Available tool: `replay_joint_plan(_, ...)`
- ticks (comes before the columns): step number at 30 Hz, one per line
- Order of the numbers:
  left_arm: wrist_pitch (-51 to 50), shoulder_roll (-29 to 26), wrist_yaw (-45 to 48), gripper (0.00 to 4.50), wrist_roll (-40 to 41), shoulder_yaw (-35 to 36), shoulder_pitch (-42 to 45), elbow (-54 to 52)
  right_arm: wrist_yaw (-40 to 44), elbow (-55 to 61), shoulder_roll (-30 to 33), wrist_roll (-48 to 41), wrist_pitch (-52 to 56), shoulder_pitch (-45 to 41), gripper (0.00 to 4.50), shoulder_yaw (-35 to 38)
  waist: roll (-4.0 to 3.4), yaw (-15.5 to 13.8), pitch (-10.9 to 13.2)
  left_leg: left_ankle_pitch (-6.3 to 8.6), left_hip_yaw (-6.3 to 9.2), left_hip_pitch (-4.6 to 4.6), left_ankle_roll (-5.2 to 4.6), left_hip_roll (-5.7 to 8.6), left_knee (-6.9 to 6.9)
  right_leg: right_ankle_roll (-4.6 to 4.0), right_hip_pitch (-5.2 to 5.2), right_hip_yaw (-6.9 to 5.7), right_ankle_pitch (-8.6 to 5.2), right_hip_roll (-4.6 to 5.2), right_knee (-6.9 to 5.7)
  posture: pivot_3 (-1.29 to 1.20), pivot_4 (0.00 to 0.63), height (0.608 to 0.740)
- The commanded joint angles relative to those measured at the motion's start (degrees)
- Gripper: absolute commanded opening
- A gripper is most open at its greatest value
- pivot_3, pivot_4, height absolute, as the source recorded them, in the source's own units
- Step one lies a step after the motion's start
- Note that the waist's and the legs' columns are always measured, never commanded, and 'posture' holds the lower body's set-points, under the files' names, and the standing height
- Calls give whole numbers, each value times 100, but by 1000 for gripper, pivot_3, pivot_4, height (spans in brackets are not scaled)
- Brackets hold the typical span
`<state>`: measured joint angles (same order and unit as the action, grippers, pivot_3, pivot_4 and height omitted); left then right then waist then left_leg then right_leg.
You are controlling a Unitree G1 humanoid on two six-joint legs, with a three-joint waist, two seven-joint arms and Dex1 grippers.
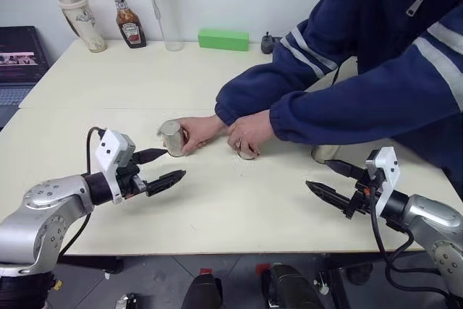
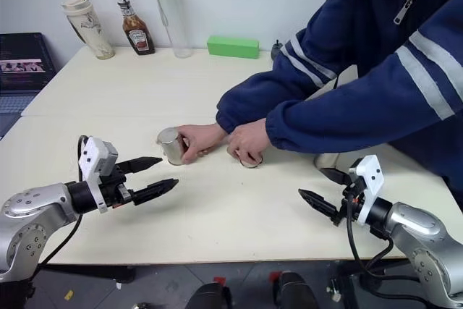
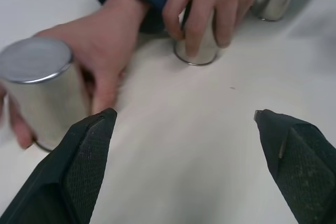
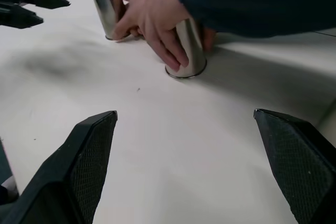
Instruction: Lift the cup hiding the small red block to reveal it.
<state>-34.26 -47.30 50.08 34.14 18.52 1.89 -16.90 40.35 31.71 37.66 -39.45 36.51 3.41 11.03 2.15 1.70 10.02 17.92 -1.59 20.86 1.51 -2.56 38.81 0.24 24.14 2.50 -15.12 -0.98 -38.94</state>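
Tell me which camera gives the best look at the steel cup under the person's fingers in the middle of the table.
The right wrist view: the middle cup shows most of its side and its rim on the table, with the person's hand over it. The left wrist view shows it about as large, but behind fingers. In both eye views the hand covers nearly all of it.

The left arm reaches in over the table from about 8 o'clock. Its left gripper (image 1: 158,168) points toward 3 o'clock, and its two black fingers are spread wide apart with nothing between them. The right arm comes in from about 4 o'clock. Its right gripper (image 1: 327,181) points toward 10 o'clock, fingers also spread wide and holding nothing.
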Motion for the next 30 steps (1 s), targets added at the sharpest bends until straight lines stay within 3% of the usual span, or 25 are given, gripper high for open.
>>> replay_joint_plan(1, 354, 176, -408, 4500, -247, 464, -211, 36, 253, 385, 67, -170, -73, -112, 4427, -173, 0, 3, 0, 0, 0, 0, 0, 0, 0, 0, 0, 0, 0, 0, 0, 0, 150, 740)
replay_joint_plan(6, 647, 754, -1134, 4500, -517, 592, -425, -59, 503, 648, -61, -276, -153, -554, 4427, -682, 1, 7, -1, 0, 0, -2, 0, -2, 1, 1, 0, 1, 1, 1, -2, 0, 150, 740)
replay_joint_plan(13, 910, 1688, -2104, 4500, -880, 180, -81, -160, 729, 276, -122, 39, -478, -1151, 4427, -1036, 20, -36, -12, 0, 4, 0, 0, 7, 12, 17, -9, -1, 12, 7, 0, 0, 150, 740)
replay_joint_plan(21, 1530, 2257, -2494, 4500, -1396, -338, 496, 596, 691, 282, -119, 104, -514, -1164, 4427, -1056, 22, -24, -13, 0, 2, 1, 0, 9, 12, -12, -8, 1, 29, 7, -1, 0, 150, 740)
replay_joint_plan(30, 2485, 2595, -2599, 4500, -1844, -615, 1427, 2171, 493, 465, -82, 80, -468, -1007, 4427, -918, 23, -15, -14, -1, 2, 3, 0, 8, 12, -12, -7, 0, 30, 3, 0, 0, 150, 740)
